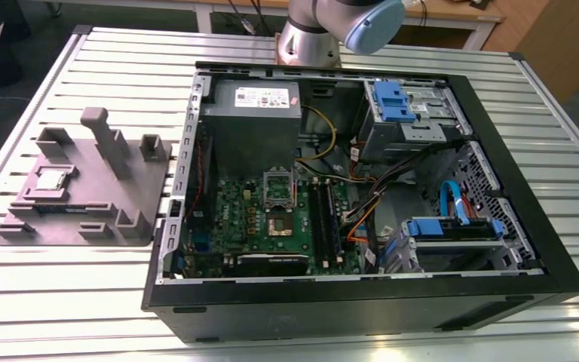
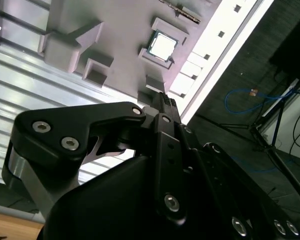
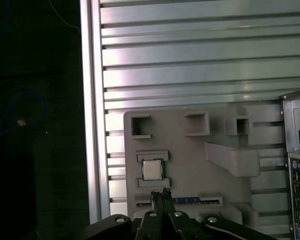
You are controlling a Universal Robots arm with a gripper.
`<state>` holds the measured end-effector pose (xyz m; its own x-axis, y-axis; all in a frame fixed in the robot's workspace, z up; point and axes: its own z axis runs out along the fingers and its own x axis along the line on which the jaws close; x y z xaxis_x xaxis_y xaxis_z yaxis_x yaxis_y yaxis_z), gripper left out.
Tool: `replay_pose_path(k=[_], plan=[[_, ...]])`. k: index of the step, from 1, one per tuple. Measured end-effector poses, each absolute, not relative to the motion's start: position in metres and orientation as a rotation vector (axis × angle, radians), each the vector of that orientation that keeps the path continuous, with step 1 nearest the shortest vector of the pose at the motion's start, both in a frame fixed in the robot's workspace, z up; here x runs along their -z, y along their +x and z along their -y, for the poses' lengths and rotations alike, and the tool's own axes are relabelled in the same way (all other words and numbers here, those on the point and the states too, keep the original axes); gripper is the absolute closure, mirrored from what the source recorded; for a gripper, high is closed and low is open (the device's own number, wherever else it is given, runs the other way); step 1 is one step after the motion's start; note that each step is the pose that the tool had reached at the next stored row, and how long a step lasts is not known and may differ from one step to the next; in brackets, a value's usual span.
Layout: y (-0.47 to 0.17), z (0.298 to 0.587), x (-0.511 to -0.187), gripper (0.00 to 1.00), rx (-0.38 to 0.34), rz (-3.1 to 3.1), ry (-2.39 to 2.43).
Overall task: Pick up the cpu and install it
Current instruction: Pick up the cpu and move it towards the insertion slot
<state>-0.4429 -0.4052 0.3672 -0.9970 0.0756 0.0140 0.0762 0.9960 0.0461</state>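
Slatted table (image 1: 68, 302) — cpu (image 3: 151, 169) in grey jig (image 3: 190, 170) pocket | gripper (image 3: 160, 192) nr jig edge, off cpu – fingers together

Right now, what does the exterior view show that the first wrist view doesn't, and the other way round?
Exterior view: the inside of the open case, with its motherboard and socket, plus the arm. First wrist view: the tool close up, the cpu just past its tip, and dark floor beyond the table. Both: the cpu lying in its grey tray on the slatted table, not yet in the case.
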Motion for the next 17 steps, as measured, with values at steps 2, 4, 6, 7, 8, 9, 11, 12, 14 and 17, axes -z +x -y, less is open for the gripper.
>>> replay_pose_path(k=[2, 4, 6, 7, 8, 9, 11, 12, 14, 17], plan=[[-0.4444, 0.4052, -0.3672, 0.89, 0.073, 3.126, -0.119], [-0.4447, 0.4052, -0.3672, 0.89, 0.073, 3.126, -0.119], [-0.445, 0.4052, -0.3672, 0.89, 0.073, 3.126, -0.119], [-0.4451, 0.4052, -0.3672, 0.89, 0.073, 3.126, -0.119], [-0.4453, 0.4052, -0.3672, 0.89, 0.073, 3.126, -0.119], [-0.4454, 0.4052, -0.3672, 0.89, 0.073, 3.126, -0.119], [-0.4457, 0.4052, -0.3672, 0.89, 0.073, 3.126, -0.119], [-0.4458, 0.4052, -0.3672, 0.89, 0.073, 3.126, -0.119], [-0.4461, 0.4052, -0.3672, 0.77, 0.073, 3.126, -0.119], [-0.4463, 0.4052, -0.3672, 0.65, 0.073, 3.126, -0.119]])
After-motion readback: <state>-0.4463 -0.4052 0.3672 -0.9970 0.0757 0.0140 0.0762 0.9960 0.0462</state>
